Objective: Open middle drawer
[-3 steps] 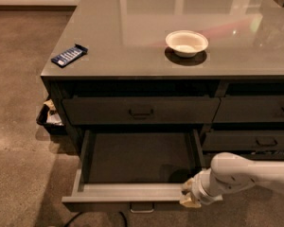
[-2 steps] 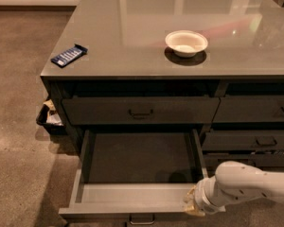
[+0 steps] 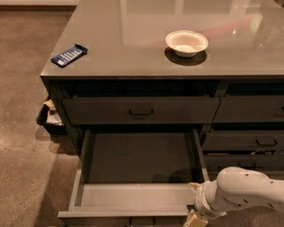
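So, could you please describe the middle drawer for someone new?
On the left of the grey counter, below the shut top drawer, is the middle drawer, the gripper at its front right corner. It alone is pulled out, its shallow inside showing.

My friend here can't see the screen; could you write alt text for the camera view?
The middle drawer of a dark grey cabinet stands pulled far out, with the robot's gripper at its front right corner. A white bowl and a blue packet lie on the countertop.

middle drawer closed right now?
No, the middle drawer is pulled far out, its grey inside showing, with the hand at its front right corner.
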Controlling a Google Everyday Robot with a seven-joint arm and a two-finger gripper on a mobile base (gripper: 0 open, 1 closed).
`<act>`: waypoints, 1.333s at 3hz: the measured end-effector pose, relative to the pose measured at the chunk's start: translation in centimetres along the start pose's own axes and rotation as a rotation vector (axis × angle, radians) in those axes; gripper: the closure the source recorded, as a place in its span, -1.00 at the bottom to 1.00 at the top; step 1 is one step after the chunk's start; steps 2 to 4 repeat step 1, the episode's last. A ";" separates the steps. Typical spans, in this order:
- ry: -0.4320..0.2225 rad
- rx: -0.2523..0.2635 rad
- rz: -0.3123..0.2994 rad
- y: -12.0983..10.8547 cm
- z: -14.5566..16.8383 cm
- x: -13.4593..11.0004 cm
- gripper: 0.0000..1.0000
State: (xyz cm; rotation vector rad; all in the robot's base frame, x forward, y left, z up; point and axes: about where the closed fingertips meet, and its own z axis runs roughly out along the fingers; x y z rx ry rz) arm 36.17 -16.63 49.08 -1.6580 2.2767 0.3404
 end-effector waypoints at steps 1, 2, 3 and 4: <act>0.000 0.000 0.000 0.0 0.0 0.0 -1.00; 0.000 0.000 0.000 0.0 0.0 0.0 -1.00; 0.000 0.000 0.000 0.0 0.0 0.0 -1.00; 0.000 0.000 0.000 0.0 0.0 0.0 -1.00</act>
